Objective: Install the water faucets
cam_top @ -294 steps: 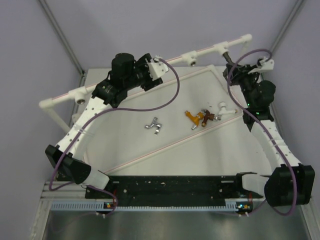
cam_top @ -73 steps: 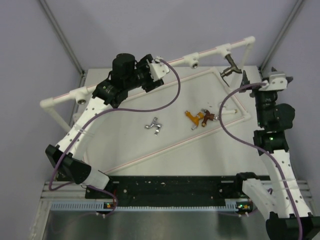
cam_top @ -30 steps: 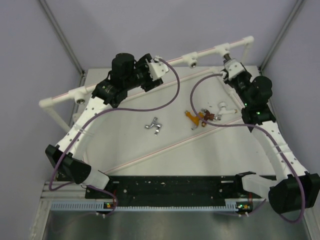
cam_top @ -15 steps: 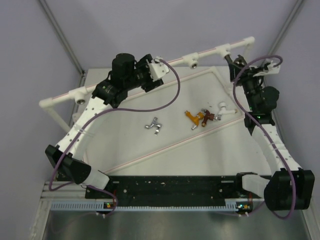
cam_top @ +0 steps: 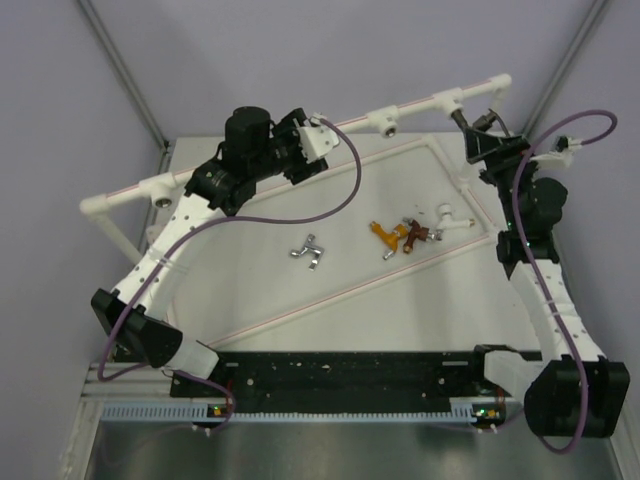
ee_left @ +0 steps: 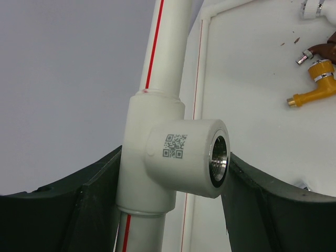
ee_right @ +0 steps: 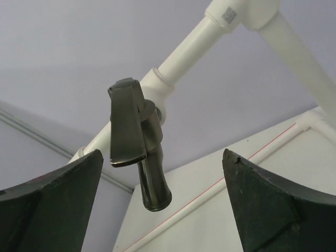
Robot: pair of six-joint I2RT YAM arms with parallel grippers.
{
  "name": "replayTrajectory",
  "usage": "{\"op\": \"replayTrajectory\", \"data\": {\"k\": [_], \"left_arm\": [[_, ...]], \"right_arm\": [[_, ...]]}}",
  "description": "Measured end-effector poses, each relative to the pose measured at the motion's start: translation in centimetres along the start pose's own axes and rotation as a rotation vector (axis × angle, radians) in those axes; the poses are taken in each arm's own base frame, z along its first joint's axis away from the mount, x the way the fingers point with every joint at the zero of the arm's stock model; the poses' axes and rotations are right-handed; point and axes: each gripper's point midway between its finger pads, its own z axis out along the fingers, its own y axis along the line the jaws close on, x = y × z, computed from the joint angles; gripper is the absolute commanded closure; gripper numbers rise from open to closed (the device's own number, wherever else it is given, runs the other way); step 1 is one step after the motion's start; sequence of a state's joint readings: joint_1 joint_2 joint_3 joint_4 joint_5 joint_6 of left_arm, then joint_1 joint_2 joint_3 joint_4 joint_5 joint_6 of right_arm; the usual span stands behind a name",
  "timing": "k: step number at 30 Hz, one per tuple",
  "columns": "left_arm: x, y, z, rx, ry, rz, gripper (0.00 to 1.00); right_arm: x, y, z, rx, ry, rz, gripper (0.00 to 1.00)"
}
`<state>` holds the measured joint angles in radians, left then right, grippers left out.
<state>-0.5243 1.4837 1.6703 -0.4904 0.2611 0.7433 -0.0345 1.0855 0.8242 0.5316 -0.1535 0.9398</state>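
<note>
We are looking at 5 faucets, and 1 of them is already sitting in the white pipe (cam_top: 410, 102) at the far edge of the table (cam_top: 250, 290). This dark grey faucet (ee_right: 128, 126) is hanging from the fitting near the right end of the pipe, with its lever handle in front and its spout pointing down. The right gripper (ee_right: 163, 155) is standing around it with the fingers (ee_right: 52, 199) wide apart. There is free space on both sides, so they are not touching the faucet. The left gripper (ee_left: 175, 173) is staying further left on the same pipe, and its 2 fingers (ee_left: 79, 210) are pressing on both sides of a pipe socket (ee_left: 184, 149). This socket is carrying a small square code label, and its metal-threaded hole is facing toward the table. The other 4 faucets are lying loose on the table between the 2 arms. The silver faucet (cam_top: 309, 251) is lying alone near the middle. The orange-gold faucet (cam_top: 384, 236) and the reddish-brown faucet (cam_top: 417, 234) are lying just beside each other to the right of it, perhaps touching. The white faucet (cam_top: 448, 217) is lying close after them, near the right arm.
</note>
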Motion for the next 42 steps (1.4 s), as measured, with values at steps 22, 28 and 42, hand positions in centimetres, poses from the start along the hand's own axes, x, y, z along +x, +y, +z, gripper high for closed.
{"op": "replayTrajectory", "data": {"k": [22,28,42], "left_arm": [[0.0,0.0,0.0,0.000,0.000,0.000,0.30],[0.0,0.0,0.0,0.000,0.000,0.000,0.30],[0.0,0.2,0.0,-0.008,0.002,-0.002,0.30]], "right_arm": [[-6.4,4.1,-5.7,-0.176,-0.083,-1.735,0.01],[-6.5,3.3,-3.9,-0.200,-0.039,-2.023,0.04],[-4.6,1.9,0.1,-0.246,0.056,-2.077,0.69]]}}
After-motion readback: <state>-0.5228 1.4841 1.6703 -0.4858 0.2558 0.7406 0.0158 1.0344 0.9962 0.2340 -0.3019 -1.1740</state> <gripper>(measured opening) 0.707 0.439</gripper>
